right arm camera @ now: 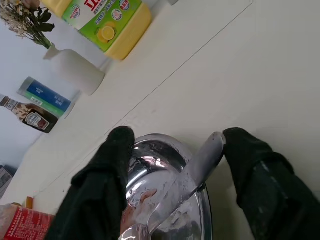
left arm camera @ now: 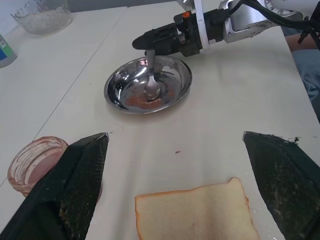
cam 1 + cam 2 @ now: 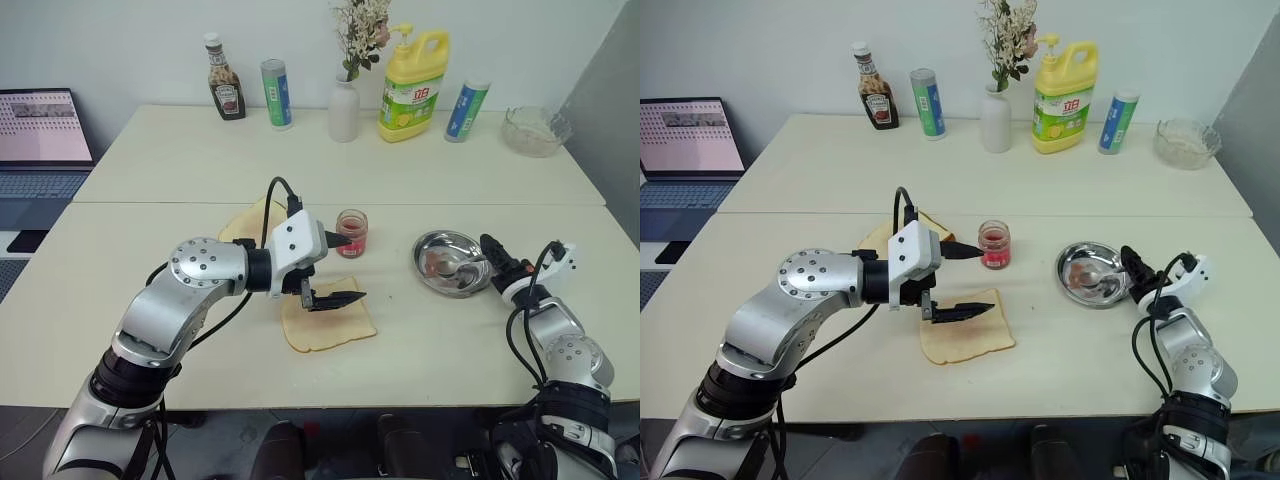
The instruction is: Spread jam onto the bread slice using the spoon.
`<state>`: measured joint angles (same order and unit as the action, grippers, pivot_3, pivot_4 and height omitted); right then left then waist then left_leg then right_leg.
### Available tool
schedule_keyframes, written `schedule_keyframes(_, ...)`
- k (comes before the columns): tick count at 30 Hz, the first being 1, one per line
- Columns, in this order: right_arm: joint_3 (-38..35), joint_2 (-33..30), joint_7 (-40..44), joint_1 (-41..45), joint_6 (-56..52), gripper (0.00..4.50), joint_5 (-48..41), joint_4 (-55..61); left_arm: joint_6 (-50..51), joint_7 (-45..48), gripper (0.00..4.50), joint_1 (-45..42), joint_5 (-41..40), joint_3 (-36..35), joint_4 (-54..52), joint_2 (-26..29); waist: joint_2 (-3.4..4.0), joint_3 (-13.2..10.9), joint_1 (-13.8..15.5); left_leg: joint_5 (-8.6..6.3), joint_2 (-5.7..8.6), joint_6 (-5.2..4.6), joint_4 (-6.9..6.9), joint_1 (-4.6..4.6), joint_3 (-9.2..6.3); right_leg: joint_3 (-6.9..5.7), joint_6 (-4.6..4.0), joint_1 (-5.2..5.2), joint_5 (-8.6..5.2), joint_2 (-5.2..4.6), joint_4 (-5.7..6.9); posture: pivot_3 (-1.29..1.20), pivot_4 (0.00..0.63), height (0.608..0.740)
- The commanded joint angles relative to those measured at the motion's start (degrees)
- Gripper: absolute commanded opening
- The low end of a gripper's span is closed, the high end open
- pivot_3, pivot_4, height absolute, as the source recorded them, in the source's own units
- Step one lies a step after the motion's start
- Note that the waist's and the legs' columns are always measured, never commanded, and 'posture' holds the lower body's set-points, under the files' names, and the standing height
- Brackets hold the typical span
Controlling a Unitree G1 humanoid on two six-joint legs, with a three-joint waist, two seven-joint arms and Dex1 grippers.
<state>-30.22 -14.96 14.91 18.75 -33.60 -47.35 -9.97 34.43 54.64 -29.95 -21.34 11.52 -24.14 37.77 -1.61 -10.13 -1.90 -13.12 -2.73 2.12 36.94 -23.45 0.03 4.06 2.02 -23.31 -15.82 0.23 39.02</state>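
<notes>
Hovering above the bread slice (image 3: 328,322) near the table's (image 3: 180,170) front edge, our left gripper (image 3: 340,270) spreads its fingers wide and holds nothing. The jam (image 3: 351,234) jar stands just beyond it. To the right, our right gripper (image 1: 175,150) brackets the spoon (image 2: 151,80) handle over the steel dish (image 3: 432,247); we cannot tell whether it grips yet.

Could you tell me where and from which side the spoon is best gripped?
By its slim handle, which rises over the dish's right rim while the bowl lies inside. Come from the right, fingers either side of the spoon, as the right gripper stands now.
</notes>
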Motion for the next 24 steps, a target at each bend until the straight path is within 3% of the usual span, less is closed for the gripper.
schedule_keyframes(1,-0.95,-0.85,0.58,-0.3,-0.07,1.56,-1.32,2.41,-0.96,0.18,4.5,-0.23,0.17,-0.07,-1.4,0.23,0.0,0.0,0.0,0.0,0.0,0.0,0.0,0.0,0.0,0.0,0.0,0.0,0.0,0.0,0.0,0.0,0.15,0.74)
schedule_keyframes(5,-1.55,-1.08,0.56,-0.78,0.02,0.11,-1.97,3.02,-1.02,0.2,4.5,-0.26,0.22,-0.04,-1.39,0.23,0.02,0.01,-0.04,0.0,-0.01,0.0,0.0,0.0,0.0,0.0,0.01,0.0,-0.01,0.01,0.0,0.0,0.15,0.74)
schedule_keyframes(16,-3.14,-3.73,0.65,-0.82,-0.35,0.05,-3.89,4.4,-1.1,0.17,4.5,-0.45,0.27,-0.05,-1.2,0.18,0.0,0.03,0.02,0.0,0.0,0.0,0.01,0.04,0.0,0.0,0.13,0.07,-0.08,0.0,-0.01,0.0,0.15,0.74)
schedule_keyframes(24,-1.39,-5.57,-1.27,1.95,-3.41,0.05,-6.5,15.66,-1.66,-2.0,4.5,0.71,1.35,-2.62,0.28,0.85,0.06,0.0,-0.09,0.0,-0.01,0.0,-0.01,0.04,0.0,0.01,0.14,0.05,-0.08,0.01,0.0,0.0,0.15,0.74)
